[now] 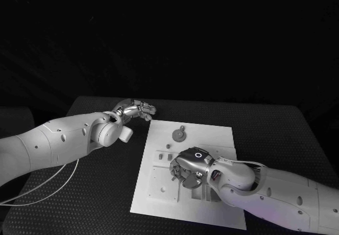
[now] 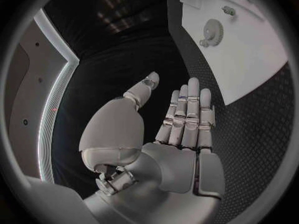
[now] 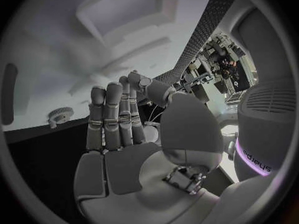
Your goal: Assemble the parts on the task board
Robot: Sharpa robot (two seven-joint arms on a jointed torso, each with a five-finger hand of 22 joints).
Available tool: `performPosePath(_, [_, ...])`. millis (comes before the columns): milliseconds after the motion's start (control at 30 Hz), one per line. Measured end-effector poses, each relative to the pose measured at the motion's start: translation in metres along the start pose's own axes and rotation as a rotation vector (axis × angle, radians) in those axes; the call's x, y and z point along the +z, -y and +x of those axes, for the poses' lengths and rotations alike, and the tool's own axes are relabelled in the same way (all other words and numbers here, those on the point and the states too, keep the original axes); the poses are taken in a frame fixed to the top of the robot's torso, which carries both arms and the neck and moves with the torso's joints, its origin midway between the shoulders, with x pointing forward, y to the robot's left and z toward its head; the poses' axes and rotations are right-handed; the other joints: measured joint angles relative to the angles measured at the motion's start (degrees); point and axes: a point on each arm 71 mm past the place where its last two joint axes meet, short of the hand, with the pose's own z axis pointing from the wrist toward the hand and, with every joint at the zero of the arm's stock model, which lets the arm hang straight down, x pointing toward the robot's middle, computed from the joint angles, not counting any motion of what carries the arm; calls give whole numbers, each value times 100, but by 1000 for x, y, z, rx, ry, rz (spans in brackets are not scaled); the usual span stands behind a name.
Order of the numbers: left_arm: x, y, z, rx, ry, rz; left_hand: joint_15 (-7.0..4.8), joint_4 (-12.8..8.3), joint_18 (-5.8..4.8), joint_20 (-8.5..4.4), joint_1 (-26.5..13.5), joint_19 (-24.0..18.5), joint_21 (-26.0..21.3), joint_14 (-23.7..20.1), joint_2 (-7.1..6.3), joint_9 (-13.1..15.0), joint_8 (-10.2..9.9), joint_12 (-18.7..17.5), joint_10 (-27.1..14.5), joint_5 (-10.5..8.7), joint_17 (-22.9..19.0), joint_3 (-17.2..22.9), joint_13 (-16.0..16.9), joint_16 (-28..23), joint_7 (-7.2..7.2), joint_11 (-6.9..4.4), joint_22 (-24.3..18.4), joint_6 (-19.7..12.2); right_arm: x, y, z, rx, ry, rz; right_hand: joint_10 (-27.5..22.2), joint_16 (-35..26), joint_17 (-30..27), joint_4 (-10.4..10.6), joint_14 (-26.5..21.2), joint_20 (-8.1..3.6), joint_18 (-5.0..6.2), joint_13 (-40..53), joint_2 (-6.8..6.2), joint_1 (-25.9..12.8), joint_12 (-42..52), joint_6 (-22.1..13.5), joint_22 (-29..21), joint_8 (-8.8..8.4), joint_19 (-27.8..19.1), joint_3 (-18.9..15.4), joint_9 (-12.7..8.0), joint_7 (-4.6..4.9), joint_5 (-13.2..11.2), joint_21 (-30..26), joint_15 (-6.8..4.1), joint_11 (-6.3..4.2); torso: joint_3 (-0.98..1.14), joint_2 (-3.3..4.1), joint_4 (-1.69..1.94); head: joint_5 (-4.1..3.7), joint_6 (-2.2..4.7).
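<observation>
You have a black, textured table [image 1: 282, 132] with the white task board [image 1: 212, 137] lying flat on its middle.

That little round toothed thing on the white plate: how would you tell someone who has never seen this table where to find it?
Start at the white task board in the middle of the black table. Look to its far end, beyond the right hand. There lies a gear, round and toothed, unlike the slots and holes around it.
</observation>
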Motion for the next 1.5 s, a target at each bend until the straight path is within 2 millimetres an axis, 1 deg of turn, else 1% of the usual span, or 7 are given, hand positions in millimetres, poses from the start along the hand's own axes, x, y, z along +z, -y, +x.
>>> performPosePath(267, [0,0,-1,0,1,-1,0,0,0,0,0,0,0,0,0,0,0,0,-9,0,-1,0,0,0,0,9,-2,0,-1,-3,0,-33,-10,-13,7,0,5,0,0,0,-2,0,0,0,0,-2,0,14,0,0,-1,0,0,0,0,-7,0,-2,-1,-2,-6])
performPosePath(400, [0,0,-1,0,2,-1,0,0,46,0,0,0,0,0,0,-2,0,0,-22,0,-1,0,1,0,0,22,-1,0,0,-7,-1,-63,-7,-24,10,-19,4,0,2,0,-2,6,0,0,0,-1,0,15,0,0,1,7,0,0,-2,-5,1,-2,-3,-3,-10])
performPosePath(600, [-1,0,-1,0,2,-1,0,0,57,0,0,0,0,0,0,-5,0,0,-22,0,5,0,1,0,0,22,-1,0,2,-15,-3,-108,4,-38,29,-23,12,-6,22,0,-4,16,-1,1,0,27,6,15,0,-6,15,-2,-1,0,-21,14,3,-2,-3,-3,-12])
performPosePath(733, [-1,0,-1,0,2,-1,0,0,57,0,0,0,0,0,0,-4,0,0,-22,0,4,0,1,0,0,22,-1,0,4,-18,-3,-140,10,-44,49,-23,18,-3,32,-20,-9,30,-1,1,-22,27,7,15,20,-3,28,-3,-4,0,-31,-6,4,-1,-1,-3,-14])
performPosePath(900, [-1,0,-1,0,2,-2,0,0,55,0,0,0,-22,0,0,-4,0,0,-22,0,4,0,1,-21,0,22,0,0,5,-22,-4,-182,17,-51,49,-23,25,43,68,-20,-10,35,-46,17,-23,50,7,13,20,43,53,-25,-7,0,-29,-6,0,-1,0,0,-21])
performPosePath(1400, [-1,0,-2,0,4,-2,0,0,48,0,0,0,-21,0,0,-4,0,0,-21,0,8,0,-4,-21,0,21,0,0,5,-22,-5,-251,3,-42,90,-46,36,104,69,-42,-42,58,-92,17,-49,70,0,-8,42,138,59,-6,-94,0,-29,-7,-3,-1,0,-9,-31])
performPosePath(1500, [-1,-1,-2,0,4,-2,0,0,47,0,0,0,-21,0,0,-4,0,0,-21,0,8,0,-3,-21,0,21,0,0,5,-21,-5,-256,-5,-39,90,-46,36,104,69,-42,-19,58,-92,17,-49,70,0,-10,42,138,63,-6,-94,0,-29,-7,-1,-1,0,-10,-29])
